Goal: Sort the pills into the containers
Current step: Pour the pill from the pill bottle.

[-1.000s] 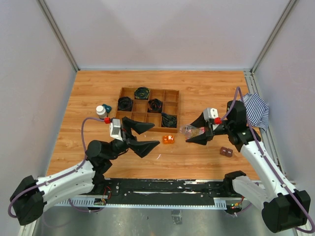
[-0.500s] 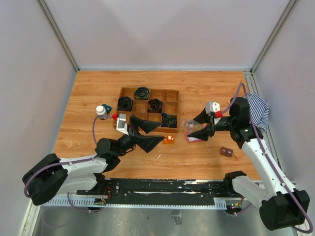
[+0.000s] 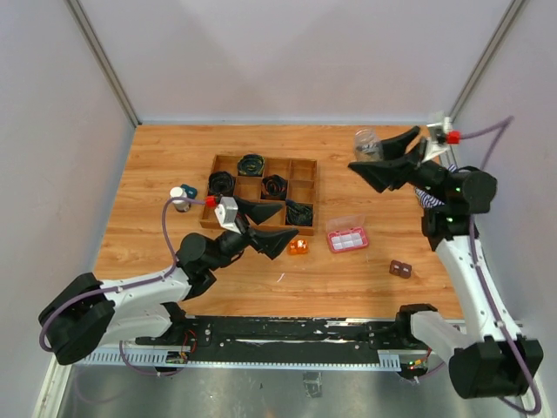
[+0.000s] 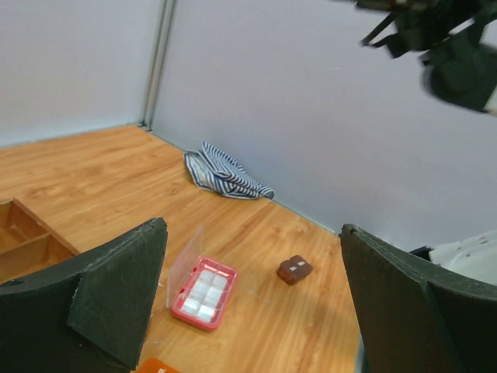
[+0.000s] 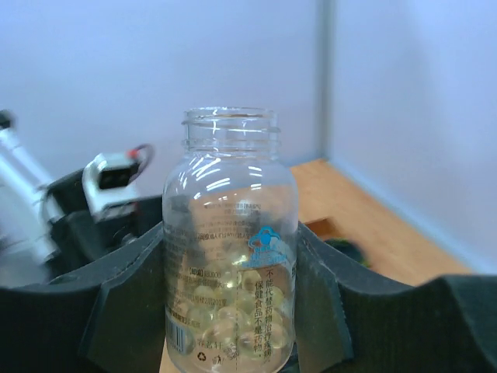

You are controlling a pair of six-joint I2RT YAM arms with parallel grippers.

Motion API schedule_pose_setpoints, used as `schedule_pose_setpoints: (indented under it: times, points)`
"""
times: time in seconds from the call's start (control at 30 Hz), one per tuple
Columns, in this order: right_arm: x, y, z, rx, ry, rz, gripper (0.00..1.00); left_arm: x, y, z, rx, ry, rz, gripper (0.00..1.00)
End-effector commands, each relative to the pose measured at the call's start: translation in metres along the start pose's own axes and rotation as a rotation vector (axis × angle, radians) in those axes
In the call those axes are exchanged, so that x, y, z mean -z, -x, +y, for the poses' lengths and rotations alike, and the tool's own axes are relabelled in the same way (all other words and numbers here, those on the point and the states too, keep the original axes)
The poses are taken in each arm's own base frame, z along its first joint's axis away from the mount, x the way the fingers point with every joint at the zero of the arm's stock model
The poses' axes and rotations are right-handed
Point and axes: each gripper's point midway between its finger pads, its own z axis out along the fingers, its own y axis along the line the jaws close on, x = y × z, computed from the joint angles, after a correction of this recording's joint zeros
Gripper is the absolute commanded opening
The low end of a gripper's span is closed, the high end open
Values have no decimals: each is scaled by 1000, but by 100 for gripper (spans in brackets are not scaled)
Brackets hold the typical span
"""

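Note:
My right gripper (image 3: 370,153) is raised high at the back right, shut on a clear vial (image 3: 366,143). In the right wrist view the vial (image 5: 231,233) stands upright and uncapped between the black fingers (image 5: 128,299), with pale round pills (image 5: 233,322) in its lower half. The pink box (image 3: 348,239) lies open on the table; it also shows in the left wrist view (image 4: 203,291). A white bottle with a white cap (image 3: 179,197) stands left of the tray. My left gripper (image 3: 289,221) hangs open and holds nothing, just left of an orange block (image 3: 298,246).
A wooden compartment tray (image 3: 305,171) holding black coils sits at mid-table. A small brown block (image 3: 400,269) lies right of the pink box, also seen from the left wrist (image 4: 295,270). A striped cloth (image 4: 225,175) is bunched against the right wall.
My right gripper has lifted the vial from beside the pink box up and toward the back right. The left gripper has shifted right and toward the back.

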Motion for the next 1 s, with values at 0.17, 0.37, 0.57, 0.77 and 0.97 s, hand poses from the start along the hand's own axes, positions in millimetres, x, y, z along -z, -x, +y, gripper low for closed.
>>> schedule_pose_setpoints:
  times: [0.17,0.37,0.57,0.77,0.97]
  points:
    - [14,80,45,190,150,-212,2,-33,-13,8,-159,-21,98,99]
    - [33,73,4,121,10,-210,1,-46,-26,12,-167,-49,102,99]
    - [67,14,-51,136,-209,-47,0,-63,-21,17,-192,-63,56,99]
    - [95,-79,-24,189,54,258,2,-43,-35,13,-248,-117,52,99]
    - [127,-142,-43,184,114,346,2,-23,-32,3,-260,-164,-6,99]
